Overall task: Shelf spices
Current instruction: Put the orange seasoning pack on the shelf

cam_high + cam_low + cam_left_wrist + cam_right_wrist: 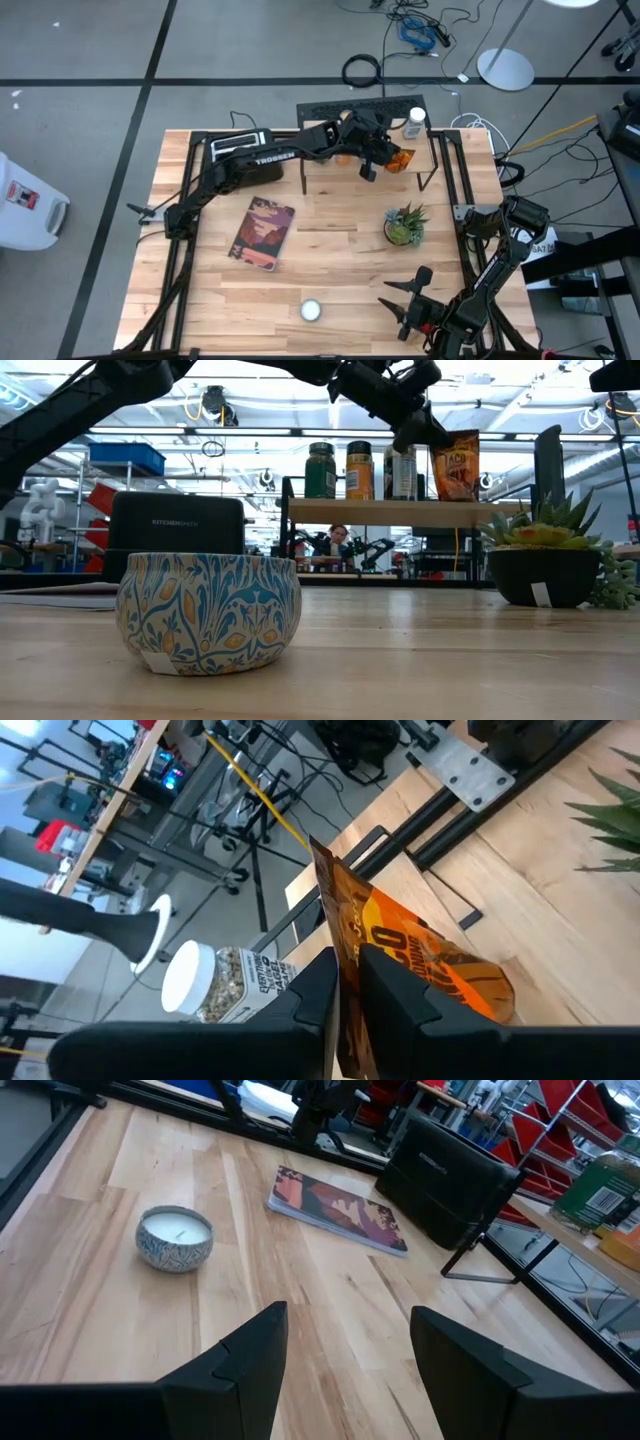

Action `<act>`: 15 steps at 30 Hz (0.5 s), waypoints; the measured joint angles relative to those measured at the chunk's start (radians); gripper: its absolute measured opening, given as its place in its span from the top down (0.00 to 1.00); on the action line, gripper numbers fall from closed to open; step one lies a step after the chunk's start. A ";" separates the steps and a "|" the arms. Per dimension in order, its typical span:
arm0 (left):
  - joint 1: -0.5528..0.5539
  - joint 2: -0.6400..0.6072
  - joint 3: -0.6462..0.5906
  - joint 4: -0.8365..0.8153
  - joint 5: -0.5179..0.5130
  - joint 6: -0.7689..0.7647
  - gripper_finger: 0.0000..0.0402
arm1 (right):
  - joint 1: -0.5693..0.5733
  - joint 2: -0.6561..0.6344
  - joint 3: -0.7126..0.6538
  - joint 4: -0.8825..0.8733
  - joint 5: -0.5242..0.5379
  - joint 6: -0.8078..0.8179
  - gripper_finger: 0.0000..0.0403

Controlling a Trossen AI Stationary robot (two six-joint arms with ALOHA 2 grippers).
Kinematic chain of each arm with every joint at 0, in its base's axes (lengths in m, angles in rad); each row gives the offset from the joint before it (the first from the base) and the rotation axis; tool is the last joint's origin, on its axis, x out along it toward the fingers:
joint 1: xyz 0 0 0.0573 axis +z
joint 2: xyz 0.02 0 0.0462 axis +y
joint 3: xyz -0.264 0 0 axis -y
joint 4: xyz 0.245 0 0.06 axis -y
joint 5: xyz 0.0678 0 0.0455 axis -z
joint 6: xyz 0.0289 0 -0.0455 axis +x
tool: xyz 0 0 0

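The shelf (390, 511) stands at the table's far edge, its light wooden top on black legs. On it stand a green-topped jar (320, 470), a yellow-topped jar (358, 470) and a white-lidded jar (417, 122) (195, 982). An orange spice packet (455, 465) (400, 160) stands upright at the shelf's right end. My left gripper (350, 995) (420, 428) reaches over the shelf and is shut on this packet. My right gripper (345, 1365) (410, 300) waits open above the table's near right part. My left gripper pinches the orange packet's dark upper part (348, 955) between its two fingers (395, 988), the flat packet running edge-on through the narrow gap. It comes slanting down from the table's left. The packet stays upright, and its lower edge (455, 497) meets the shelf top.
A blue-patterned candle tin (311, 310) (210, 610) sits near the table's near edge. A reddish book (262, 232) lies left of centre, a black toaster (245, 155) stands left of the shelf, and a potted plant (404, 225) is in front of the shelf's right end.
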 joint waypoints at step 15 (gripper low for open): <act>-0.005 0.000 0.000 0.003 -0.015 0.008 0.87 | -0.106 0.000 0.000 -0.251 0.001 0.184 0.58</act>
